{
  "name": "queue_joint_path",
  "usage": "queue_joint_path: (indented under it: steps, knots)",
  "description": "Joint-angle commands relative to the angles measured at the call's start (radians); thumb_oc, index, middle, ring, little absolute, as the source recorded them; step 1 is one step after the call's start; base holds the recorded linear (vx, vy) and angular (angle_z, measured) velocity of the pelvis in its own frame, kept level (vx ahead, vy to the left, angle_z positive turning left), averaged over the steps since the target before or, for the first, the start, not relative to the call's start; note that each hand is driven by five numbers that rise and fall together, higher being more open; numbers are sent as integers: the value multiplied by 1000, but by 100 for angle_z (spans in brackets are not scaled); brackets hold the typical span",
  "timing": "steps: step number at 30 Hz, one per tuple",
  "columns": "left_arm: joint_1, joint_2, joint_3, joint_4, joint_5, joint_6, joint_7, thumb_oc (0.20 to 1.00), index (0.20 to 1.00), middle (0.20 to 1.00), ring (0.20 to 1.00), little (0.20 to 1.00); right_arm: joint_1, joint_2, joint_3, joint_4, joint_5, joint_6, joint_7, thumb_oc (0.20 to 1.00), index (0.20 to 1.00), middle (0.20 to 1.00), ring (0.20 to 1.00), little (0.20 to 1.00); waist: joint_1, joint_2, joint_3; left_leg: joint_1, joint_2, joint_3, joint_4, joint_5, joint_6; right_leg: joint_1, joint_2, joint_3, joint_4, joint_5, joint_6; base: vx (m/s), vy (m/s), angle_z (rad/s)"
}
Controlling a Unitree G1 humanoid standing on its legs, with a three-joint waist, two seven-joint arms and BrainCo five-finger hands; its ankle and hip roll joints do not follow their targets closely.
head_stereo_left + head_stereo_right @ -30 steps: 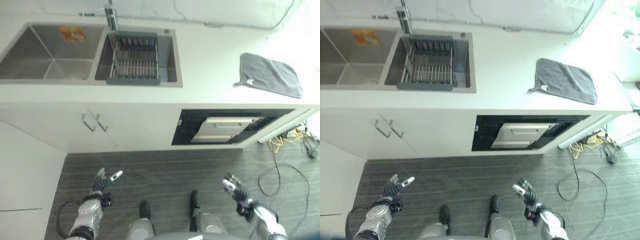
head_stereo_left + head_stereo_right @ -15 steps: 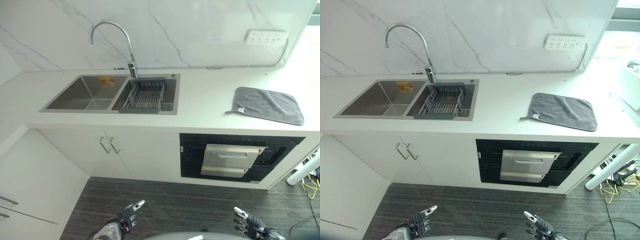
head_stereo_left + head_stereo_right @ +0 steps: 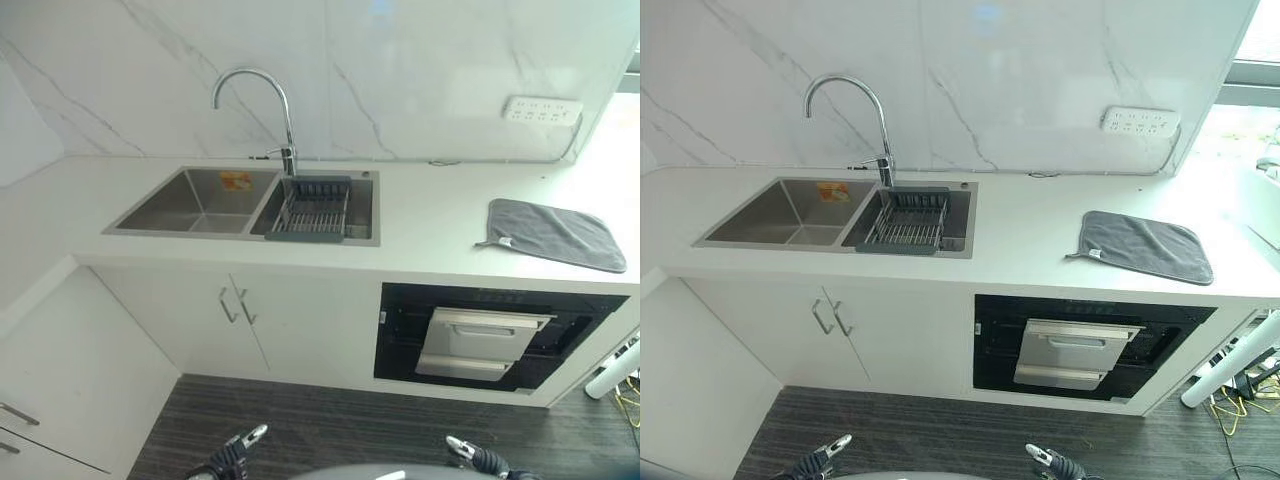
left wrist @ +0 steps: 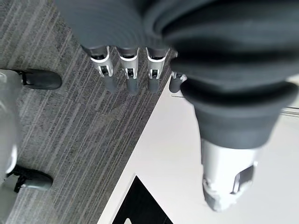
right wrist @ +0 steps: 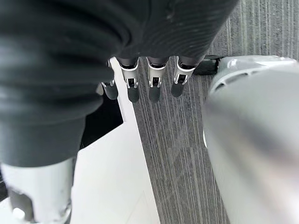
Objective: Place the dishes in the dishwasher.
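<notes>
The dishwasher (image 3: 483, 343) is set under the white counter at the right: a black front with a silver door that stands slightly ajar. A dark dish rack (image 3: 312, 208) sits in the right basin of the steel sink (image 3: 190, 200); I make out no dishes in it. My left hand (image 3: 236, 456) and right hand (image 3: 468, 455) hang low over the grey floor, well short of the cabinets. In the wrist views the left hand's fingers (image 4: 130, 73) and the right hand's fingers (image 5: 154, 81) are straight and hold nothing.
A grey cloth (image 3: 556, 231) lies on the counter above the dishwasher. A curved faucet (image 3: 255, 105) rises behind the sink, and an orange patch (image 3: 236, 181) shows in the left basin. White cabinet doors with handles (image 3: 235, 305) stand below the sink. A socket strip (image 3: 543, 109) is on the wall.
The camera has tilted up: the wall and faucet have come into view and both hands have slid to the bottom edge. Both hands stay open and empty.
</notes>
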Motion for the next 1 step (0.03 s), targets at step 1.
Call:
queue_joint_path:
  steps: [1]
  knots:
    - [-74, 8, 46, 23, 28, -42, -18, 1000, 1000, 1000, 1000, 1000, -95, 4, -21, 69, 18, -12, 0, 1000, 1000, 1000, 1000, 1000, -10, -29, 45, -37, 53, -40, 0, 13, -22, 93, -19, 24, 5, -116, 38, 0, 0, 0]
